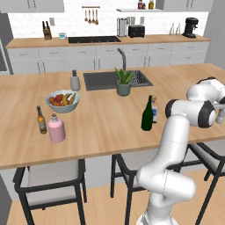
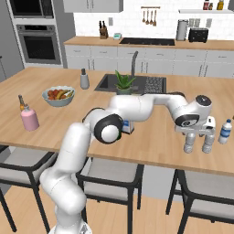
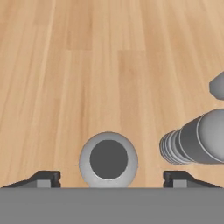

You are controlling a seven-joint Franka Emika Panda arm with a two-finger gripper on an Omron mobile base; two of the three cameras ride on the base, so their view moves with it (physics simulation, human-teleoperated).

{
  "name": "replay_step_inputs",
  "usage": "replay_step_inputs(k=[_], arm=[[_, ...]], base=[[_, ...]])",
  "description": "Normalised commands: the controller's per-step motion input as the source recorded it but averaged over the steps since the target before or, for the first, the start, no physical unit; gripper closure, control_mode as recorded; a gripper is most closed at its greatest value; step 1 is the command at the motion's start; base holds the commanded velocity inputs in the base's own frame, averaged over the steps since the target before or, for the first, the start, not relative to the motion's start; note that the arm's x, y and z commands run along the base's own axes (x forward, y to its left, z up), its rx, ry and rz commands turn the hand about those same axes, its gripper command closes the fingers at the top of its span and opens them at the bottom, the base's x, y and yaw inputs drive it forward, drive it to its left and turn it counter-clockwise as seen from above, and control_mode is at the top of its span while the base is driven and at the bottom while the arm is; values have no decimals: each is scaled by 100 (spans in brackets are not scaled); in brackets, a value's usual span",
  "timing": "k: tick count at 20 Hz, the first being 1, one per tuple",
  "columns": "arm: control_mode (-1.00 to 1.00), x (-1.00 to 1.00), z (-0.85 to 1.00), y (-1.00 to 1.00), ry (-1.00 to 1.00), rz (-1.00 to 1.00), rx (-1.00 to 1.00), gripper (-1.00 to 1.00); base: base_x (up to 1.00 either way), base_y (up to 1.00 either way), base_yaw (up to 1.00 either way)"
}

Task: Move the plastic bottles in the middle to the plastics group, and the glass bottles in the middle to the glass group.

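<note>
Matt wood counter point(image 3: 109, 65), translucent bottle point(image 3: 108, 160)

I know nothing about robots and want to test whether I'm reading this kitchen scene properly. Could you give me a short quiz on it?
1. True or false: the gripper is shut on the small clear bottle.
2. What stands right beside the pink flask? A) a brown beer bottle B) a toaster C) a potted plant
3. Name the two bottles standing together mid-counter, near the arm's elbow.

Key
1. False: the gripper is open, and the bottle stands free between its fingertips.
2. A.
3. The green wine bottle and the blue-labelled bottle.
</note>
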Motion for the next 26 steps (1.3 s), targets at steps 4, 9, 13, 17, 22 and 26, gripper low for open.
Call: replay_step_inputs(k=[4, 9, 13, 17, 22, 26], arm=[[-100, -6, 15, 8, 0, 0, -2, -100], [-100, -59, 27, 39, 0, 0, 0, -100], [-100, -77, 29, 58, 0, 0, 0, -100], [-100, -56, 2, 95, -2, 0, 0, -100], [-100, -22, 0, 100, -4, 0, 0, -100], [-100, -15, 15, 100, -3, 0, 0, -100]], base=[[0, 0, 0], [0, 0, 0], [0, 0, 0], [0, 0, 0], [0, 0, 0], [0, 0, 0]])
